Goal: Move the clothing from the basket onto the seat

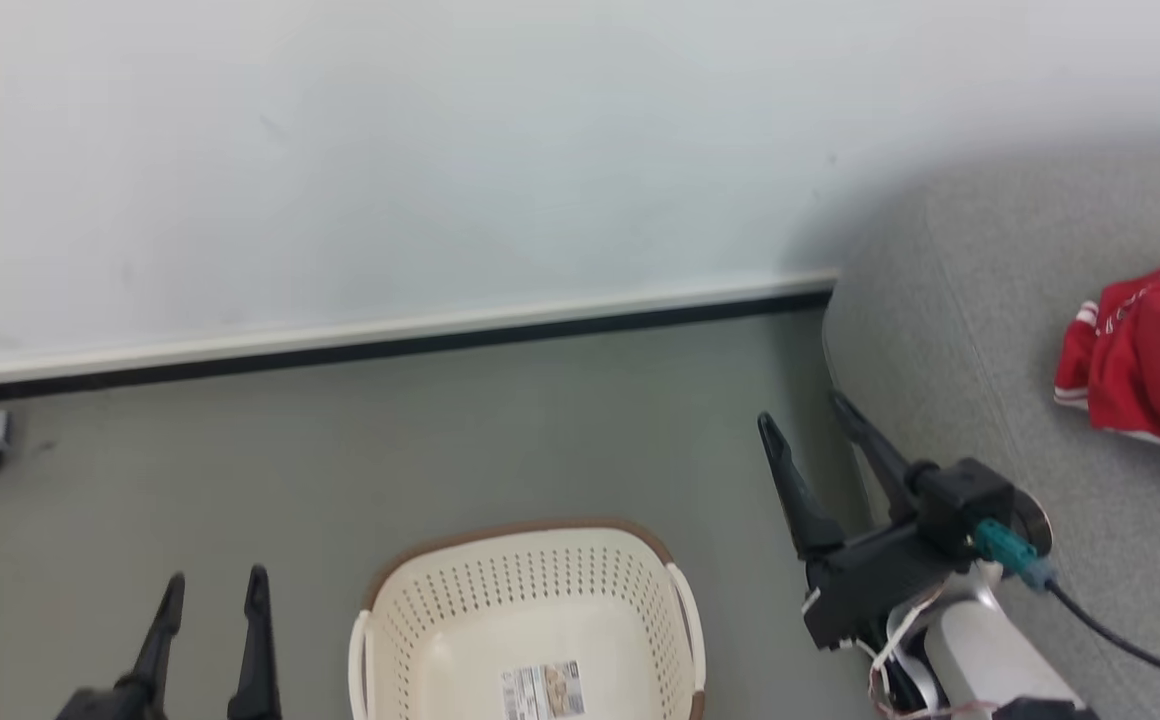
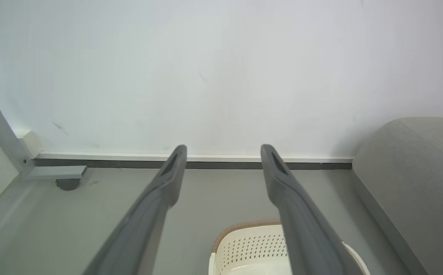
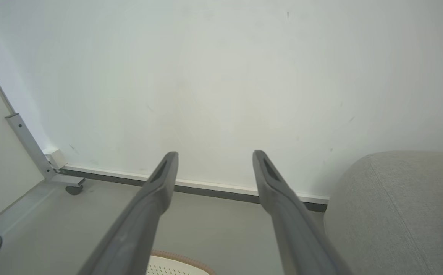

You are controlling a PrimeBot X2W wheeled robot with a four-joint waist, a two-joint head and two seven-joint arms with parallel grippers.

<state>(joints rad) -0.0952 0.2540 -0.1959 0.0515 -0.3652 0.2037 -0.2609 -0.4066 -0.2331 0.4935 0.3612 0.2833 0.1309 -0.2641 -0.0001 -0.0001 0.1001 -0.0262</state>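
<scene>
Beside seat (image 1: 940,330), right pincer (image 1: 802,411) hovers, splayed, empty.

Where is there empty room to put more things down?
The sofa is bare between its rounded edge and the red clothes. The floor is bare between wall and basket. Crowded only where the clothes lie.

The head camera is looking forward and down from above at the basket (image 1: 500,585), floor (image 1: 440,440) and wall (image 1: 440,150). Both wrist cameras are sitting lower, facing along their fingers (image 2: 162,191) toward that same wall, each catching the basket's rim and the seat's (image 2: 408,172) edge.
</scene>
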